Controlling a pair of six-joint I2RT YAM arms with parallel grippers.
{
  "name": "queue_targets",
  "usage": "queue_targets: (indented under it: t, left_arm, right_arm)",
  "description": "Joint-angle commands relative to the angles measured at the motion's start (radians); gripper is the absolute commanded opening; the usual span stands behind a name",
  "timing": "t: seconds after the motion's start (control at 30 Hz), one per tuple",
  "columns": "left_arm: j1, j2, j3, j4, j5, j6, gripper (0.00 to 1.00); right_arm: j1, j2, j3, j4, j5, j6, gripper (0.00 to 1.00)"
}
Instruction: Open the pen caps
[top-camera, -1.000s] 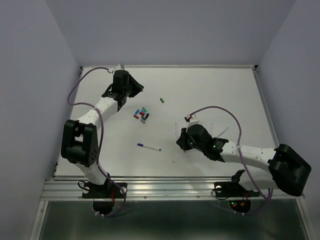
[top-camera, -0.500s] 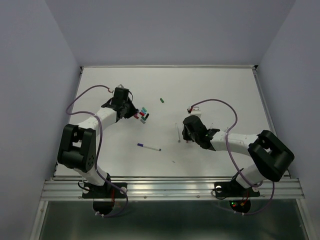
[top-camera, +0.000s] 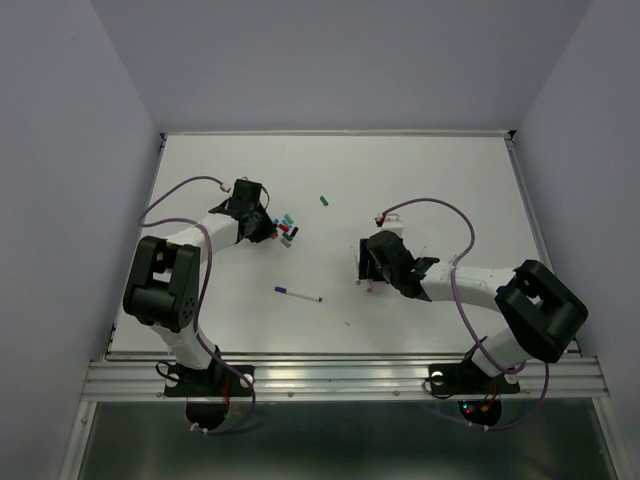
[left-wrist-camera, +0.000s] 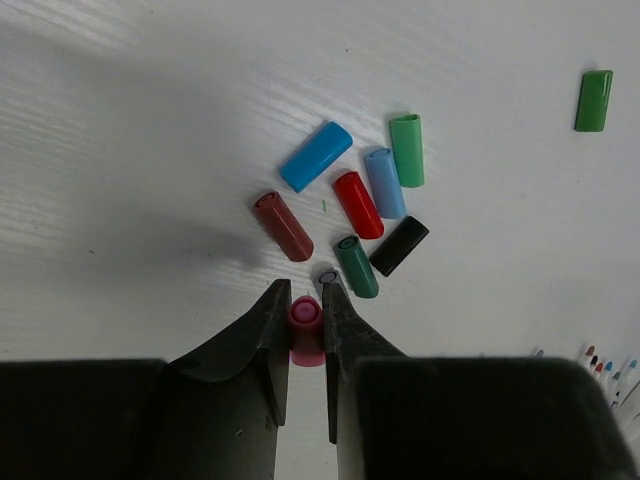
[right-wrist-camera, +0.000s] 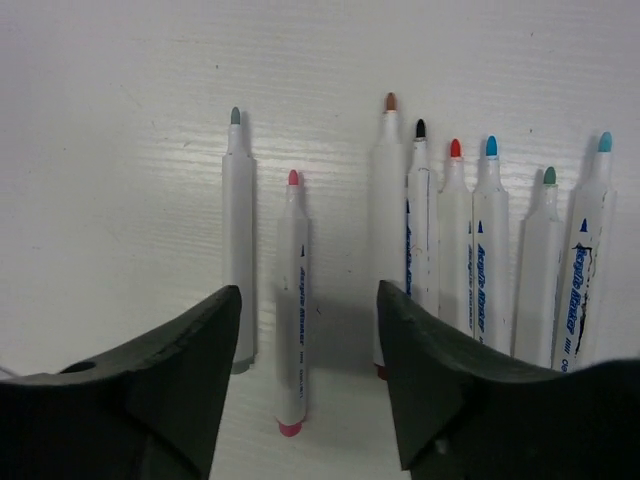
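Your left gripper (left-wrist-camera: 304, 290) is pinched shut on a pink cap (left-wrist-camera: 305, 330), low centre of the left wrist view, with the cap's long axis running along the fingers. The loose pen caps (left-wrist-camera: 358, 205) lie heaped on the table (top-camera: 430, 170) just up-frame of the fingertips. A lone green cap (left-wrist-camera: 593, 100) sits well apart at upper right. Your right gripper (right-wrist-camera: 308, 295) stands roughly half open and grips nothing. A pink-tipped pen (right-wrist-camera: 293, 330) lies flat on the table between its fingers, tip up-frame. A row of uncapped pens (right-wrist-camera: 470, 250) lies just to its right, and one more lies to its left. What the next move turns on, I'd judge, is the purple-ended pen (top-camera: 298, 294), alone at lower centre of the top view. Its long axis runs nearly left-right, with the dark end pointing left, toward your left arm. It lies below and right of the left gripper and below and left of the right one, about equally near both. That dark end looks like a cap still on, but it's too small in the top view to be sure. The pink cap probably wants dropping with the heap first.
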Motion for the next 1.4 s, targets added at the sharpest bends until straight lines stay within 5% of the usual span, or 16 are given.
queue_targets:
  t: [0.0,0.2,0.27,0.33,0.37,0.9,0.93,0.97,1.07,1.37]
  left_arm:
    - [-0.006,0.005,0.015,-0.006,-0.016,0.011,0.02]
    - [-0.006,0.019,0.012,-0.006,-0.005,0.005,0.09]
    - [-0.006,0.022,0.012,-0.008,-0.002,0.003,0.2]
    - [-0.006,0.026,0.012,-0.008,0.001,0.003,0.2]
    - [-0.006,0.028,0.012,-0.006,0.001,0.005,0.32]
    - [-0.006,-0.007,0.015,-0.029,0.027,0.012,0.43]
    - [-0.004,-0.032,0.023,-0.037,0.023,0.02,0.46]
    - [-0.006,-0.047,0.029,-0.048,-0.006,0.021,0.67]
    - [-0.006,-0.116,0.054,-0.098,-0.072,0.021,0.95]
    - [0.0,-0.287,0.054,-0.157,-0.185,-0.005,0.99]
  right_arm:
    - [-0.006,-0.061,0.029,0.01,0.0,-0.043,0.68]
    - [-0.006,-0.127,-0.01,0.1,-0.187,-0.142,0.91]
    - [-0.006,-0.141,-0.017,0.127,-0.242,-0.167,0.99]
    - [-0.006,-0.158,-0.033,0.168,-0.32,-0.202,1.0]
    - [-0.006,-0.162,-0.037,0.182,-0.343,-0.215,1.0]
    - [0.11,-0.089,0.025,0.194,-0.593,-0.442,1.0]
    - [0.124,-0.08,0.036,0.179,-0.593,-0.483,1.0]
    - [0.153,-0.067,0.05,0.17,-0.595,-0.506,1.0]
    - [0.182,-0.006,0.105,0.153,-0.593,-0.548,1.0]
    - [0.275,0.224,0.283,0.14,-0.48,-0.636,1.0]
